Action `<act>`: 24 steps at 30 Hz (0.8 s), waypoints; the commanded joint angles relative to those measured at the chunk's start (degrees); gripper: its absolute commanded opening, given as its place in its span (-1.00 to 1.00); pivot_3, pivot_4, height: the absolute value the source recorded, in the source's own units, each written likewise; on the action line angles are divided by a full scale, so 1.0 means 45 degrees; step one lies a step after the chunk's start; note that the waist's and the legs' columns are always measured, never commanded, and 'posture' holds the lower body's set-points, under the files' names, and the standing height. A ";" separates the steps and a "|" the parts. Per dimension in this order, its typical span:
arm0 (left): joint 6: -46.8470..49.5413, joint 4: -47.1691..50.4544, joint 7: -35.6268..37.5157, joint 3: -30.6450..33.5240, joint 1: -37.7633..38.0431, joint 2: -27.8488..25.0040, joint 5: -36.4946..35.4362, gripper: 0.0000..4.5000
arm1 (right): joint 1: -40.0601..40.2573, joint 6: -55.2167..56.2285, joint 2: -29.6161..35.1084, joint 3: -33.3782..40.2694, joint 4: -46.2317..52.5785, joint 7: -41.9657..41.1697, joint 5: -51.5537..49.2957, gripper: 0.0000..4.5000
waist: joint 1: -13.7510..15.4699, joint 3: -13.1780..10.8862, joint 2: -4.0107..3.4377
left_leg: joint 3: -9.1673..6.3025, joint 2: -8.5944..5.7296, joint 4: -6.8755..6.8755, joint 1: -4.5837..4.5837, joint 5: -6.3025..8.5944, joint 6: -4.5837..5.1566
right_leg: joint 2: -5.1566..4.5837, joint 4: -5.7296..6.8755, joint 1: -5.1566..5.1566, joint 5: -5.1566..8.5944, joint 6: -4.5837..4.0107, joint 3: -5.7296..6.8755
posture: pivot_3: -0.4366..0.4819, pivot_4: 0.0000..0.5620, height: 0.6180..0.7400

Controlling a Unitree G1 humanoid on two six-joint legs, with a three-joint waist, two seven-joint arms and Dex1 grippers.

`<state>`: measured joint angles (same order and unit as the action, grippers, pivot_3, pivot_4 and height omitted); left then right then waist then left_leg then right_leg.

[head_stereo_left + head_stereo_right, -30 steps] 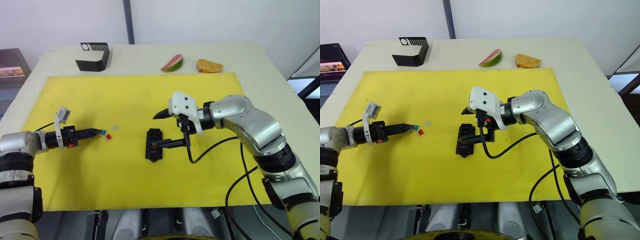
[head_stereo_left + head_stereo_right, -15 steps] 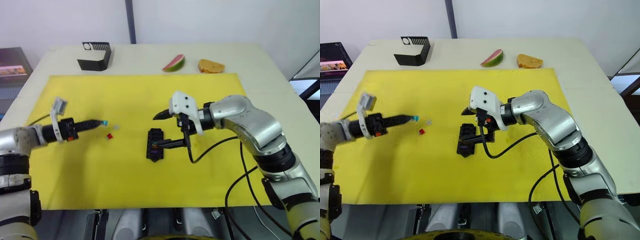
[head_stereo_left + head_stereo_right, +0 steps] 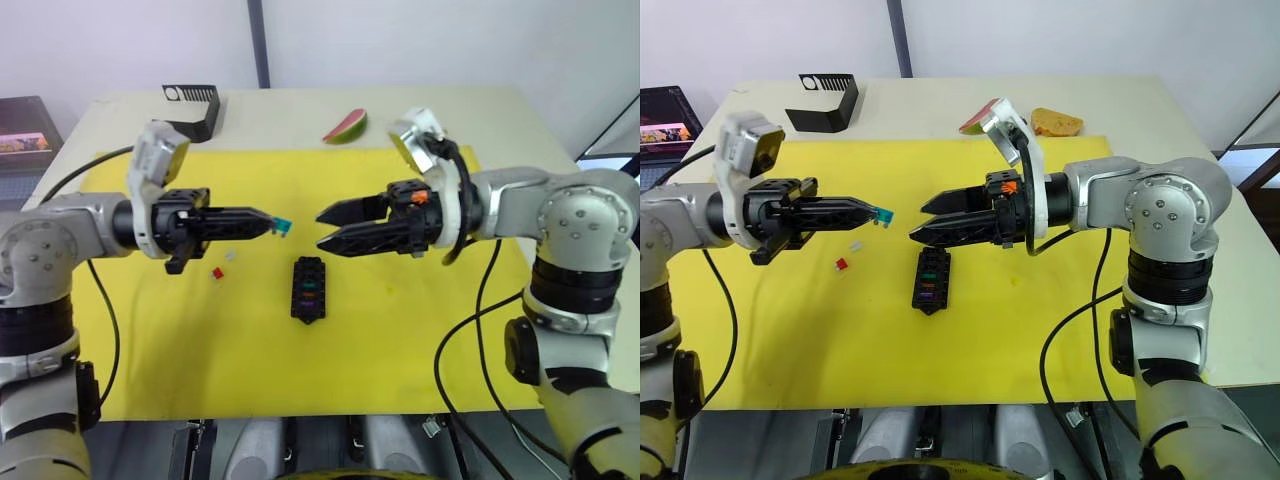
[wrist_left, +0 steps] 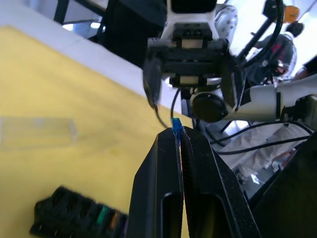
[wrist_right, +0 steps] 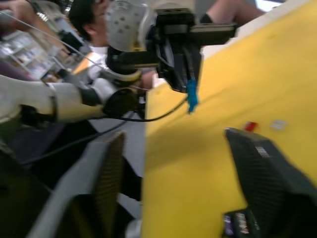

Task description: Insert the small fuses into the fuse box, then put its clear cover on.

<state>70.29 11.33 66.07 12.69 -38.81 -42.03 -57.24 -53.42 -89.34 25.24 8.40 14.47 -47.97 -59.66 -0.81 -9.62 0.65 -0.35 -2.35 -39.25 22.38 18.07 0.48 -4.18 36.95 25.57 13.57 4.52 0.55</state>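
Observation:
My left gripper (image 3: 270, 221) hovers above the mat, shut on a teal fuse (image 3: 282, 226) that sticks out past its tips; the left wrist view shows the same fuse (image 4: 175, 125) pinched there. Facing it from the right, my right gripper (image 3: 322, 229) is open and holds nothing. The black fuse box (image 3: 308, 288) lies on the mat below both, with a few coloured fuses in its slots. A red fuse (image 3: 217, 273) and a pale grey fuse (image 3: 231, 255) lie loose to its left. The clear cover (image 4: 37, 132) lies flat on the mat.
A yellow mat (image 3: 400, 330) covers most of the table. At the back stand a black bent bracket (image 3: 190, 108), a watermelon slice (image 3: 345, 126) and a piece of bread (image 3: 1057, 122). People and equipment show beyond the table in the wrist views.
My left gripper has risen and carried the teal fuse rightward to above the fuse box. The right gripper has lifted away from the fuse box and now points at the left one.

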 commanded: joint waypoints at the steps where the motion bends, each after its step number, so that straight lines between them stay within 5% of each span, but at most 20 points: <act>1: -0.0414 0.0099 -0.0106 -0.0044 -0.0344 0.0097 -0.0354 -1.00 | -0.0437 -0.0340 -0.0504 0.0412 0.0306 0.0888 -0.0629 0.22 | -0.0004 0.0000 0.0000 | 0.0000 0.0000 0.0000 0.0000 -0.0002 -0.0004 | 0.0000 0.0001 0.0000 0.0000 0.0000 0.0000 | -0.05 -0.47 1.00; 13: -0.0984 -0.0069 0.0061 -0.0472 -0.0264 -0.0149 -0.0380 -1.00 | -0.0585 0.0131 -0.0885 0.0430 -0.0113 0.2211 -0.0967 0.22 | -0.0010 0.0000 -0.0001 | 0.0001 -0.0001 0.0000 0.0001 -0.0012 -0.0021 | 0.0006 -0.0001 0.0000 0.0000 0.0000 0.0001 | -0.05 -0.47 1.00; 16: -0.1065 -0.0137 0.0090 -0.0489 -0.0237 -0.0240 -0.0372 -1.00 | -0.0538 0.0166 -0.0772 0.0324 -0.0045 0.2238 -0.1046 -0.09 | -0.0012 0.0000 -0.0001 | 0.0001 -0.0001 0.0000 0.0001 -0.0006 -0.0009 | 0.0008 -0.0002 0.0000 0.0000 0.0000 0.0001 | -0.05 -0.47 1.00; 24: -0.1276 -0.0148 0.0202 -0.0577 -0.0031 -0.0485 -0.0306 -1.00 | -0.0446 0.0283 -0.0614 0.0116 0.0066 0.2310 -0.1244 -0.09 | -0.0014 0.0000 -0.0001 | 0.0000 -0.0001 0.0000 0.0001 0.0005 0.0010 | 0.0009 -0.0002 0.0000 0.0000 0.0000 0.0001 | -0.05 -0.47 1.00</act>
<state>65.65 9.81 66.33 9.89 -38.75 -43.48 -58.05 -54.55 -89.10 21.79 8.32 13.30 -37.57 -63.87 -0.87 -9.62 0.65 -0.35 -2.35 -39.25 22.39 18.09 0.52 -4.14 36.94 25.57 13.57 4.52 0.55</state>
